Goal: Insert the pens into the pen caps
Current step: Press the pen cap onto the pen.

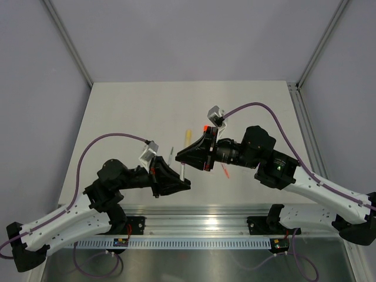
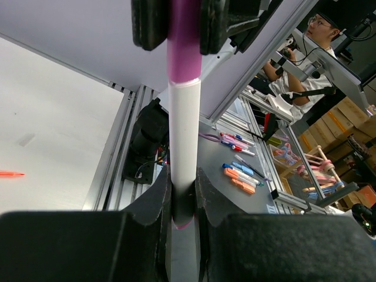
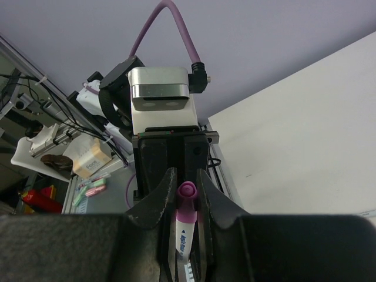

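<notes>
The left gripper (image 2: pixel 183 182) is closed on the white pen (image 2: pixel 185 135); the right gripper (image 3: pixel 187 183) clamps its purple cap (image 2: pixel 184 47), over the table (image 1: pixel 129 111) near side.

There is a white pen (image 2: pixel 185 147) with a magenta cap (image 2: pixel 184 47), an orange-red pen (image 2: pixel 10 174) and a pale yellow highlighter (image 1: pixel 188 136).

Right wrist view: blue lettering (image 3: pixel 183 234) on white pen (image 3: pixel 181 251) barrel, just below purple cap (image 3: pixel 187 189); too small to read. Barcode-like stripes (image 3: pixel 187 271) nearer on same barrel, unreadable. Nothing legible elsewhere in my views.
</notes>
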